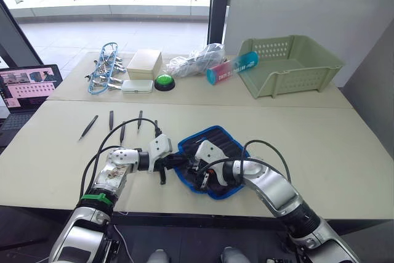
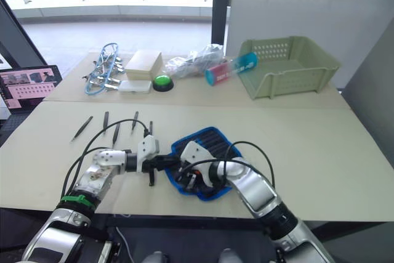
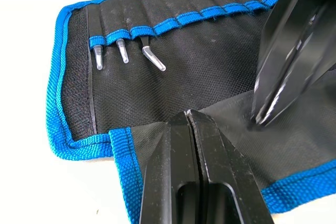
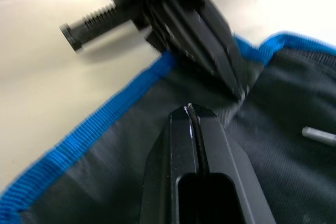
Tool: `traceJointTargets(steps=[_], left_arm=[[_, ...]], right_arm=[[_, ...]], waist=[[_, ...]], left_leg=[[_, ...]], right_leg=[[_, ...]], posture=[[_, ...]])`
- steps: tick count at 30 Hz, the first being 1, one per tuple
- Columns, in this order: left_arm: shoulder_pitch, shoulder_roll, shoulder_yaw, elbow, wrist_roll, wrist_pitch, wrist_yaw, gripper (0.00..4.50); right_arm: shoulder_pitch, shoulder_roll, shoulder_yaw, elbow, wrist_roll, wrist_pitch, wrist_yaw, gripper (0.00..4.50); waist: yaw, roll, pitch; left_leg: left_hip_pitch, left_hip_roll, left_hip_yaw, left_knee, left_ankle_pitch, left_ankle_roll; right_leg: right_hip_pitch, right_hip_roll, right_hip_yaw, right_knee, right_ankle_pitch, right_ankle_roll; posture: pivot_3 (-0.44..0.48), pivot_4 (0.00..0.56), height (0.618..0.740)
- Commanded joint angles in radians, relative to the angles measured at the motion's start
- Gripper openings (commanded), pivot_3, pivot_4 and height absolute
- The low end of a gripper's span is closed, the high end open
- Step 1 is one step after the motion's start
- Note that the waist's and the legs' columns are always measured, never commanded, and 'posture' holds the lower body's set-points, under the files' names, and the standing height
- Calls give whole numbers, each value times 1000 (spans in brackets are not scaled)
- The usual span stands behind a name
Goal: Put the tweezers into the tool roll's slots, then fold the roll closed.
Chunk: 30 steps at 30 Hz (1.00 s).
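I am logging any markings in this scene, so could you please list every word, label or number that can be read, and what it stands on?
Blue-and-pink tube beside the green basket: white lettering runs along it, too small to read.
Laptop screen: thumbnails and text lines, too blurred to read.
Tool roll, white boxes, green button: no text to be seen.

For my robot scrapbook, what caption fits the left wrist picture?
Two black tools press on the open tool roll, three tweezers already in slots.

2 silver-and-white arms — black cables, black fingers, a green band on the left arm [image 1: 96, 199].
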State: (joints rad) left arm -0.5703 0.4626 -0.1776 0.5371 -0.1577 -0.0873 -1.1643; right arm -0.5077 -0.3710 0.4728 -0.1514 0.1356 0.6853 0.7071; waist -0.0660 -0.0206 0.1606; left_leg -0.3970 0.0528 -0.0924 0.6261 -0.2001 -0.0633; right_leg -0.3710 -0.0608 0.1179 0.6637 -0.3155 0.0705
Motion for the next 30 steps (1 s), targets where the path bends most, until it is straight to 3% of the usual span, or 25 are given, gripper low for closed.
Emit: traceJointTargets(steps=[1, 12, 18, 22, 26, 30], left_arm=[[15, 8, -13, 30, 39, 18, 11, 19], [13, 12, -12, 39, 41, 9, 6, 19], [5, 6, -2, 50, 27, -12, -1, 19], [5, 1, 24, 12, -17, -19, -27, 19], [20, 16, 155, -168, -204, 161, -27, 19], [78, 107, 333, -327, -374, 364, 25, 19]], right_arm=[[29, -39, 21, -35, -2, 22, 46, 0], [161, -220, 18, -250, 92, 165, 165, 0], [158, -201, -15, -251, 119, 161, 143, 0], [134, -109, -129, -224, 155, 32, 106, 0], [103, -62, -322, -266, 280, 27, 102, 0], [124, -101, -481, -273, 338, 13, 87, 0]], waist=[[0, 0, 0], [2, 0, 0], [2, 0, 0], [0, -1, 1], [0, -3, 3], [-2, -3, 4]], left_leg=[[0, 0, 0, 0, 0, 0], [0, 0, 0, 0, 0, 0], [0, 0, 0, 0, 0, 0], [0, 0, 0, 0, 0, 0], [-8, 0, -1, 0, 0, 0], [-17, 0, -5, 1, 1, -1]], right_leg=[[0, 0, 0, 0, 0, 0], [1, 0, 0, -1, 0, 0], [1, 0, 0, -2, 0, 0], [1, 0, 0, -2, 0, 0], [-6, 0, 0, 0, 0, 0], [-15, 0, -3, 3, 0, 0]], posture=[[0, 150, 740], [0, 150, 740], [0, 150, 740], [0, 150, 740], [0, 150, 740], [0, 150, 740]])
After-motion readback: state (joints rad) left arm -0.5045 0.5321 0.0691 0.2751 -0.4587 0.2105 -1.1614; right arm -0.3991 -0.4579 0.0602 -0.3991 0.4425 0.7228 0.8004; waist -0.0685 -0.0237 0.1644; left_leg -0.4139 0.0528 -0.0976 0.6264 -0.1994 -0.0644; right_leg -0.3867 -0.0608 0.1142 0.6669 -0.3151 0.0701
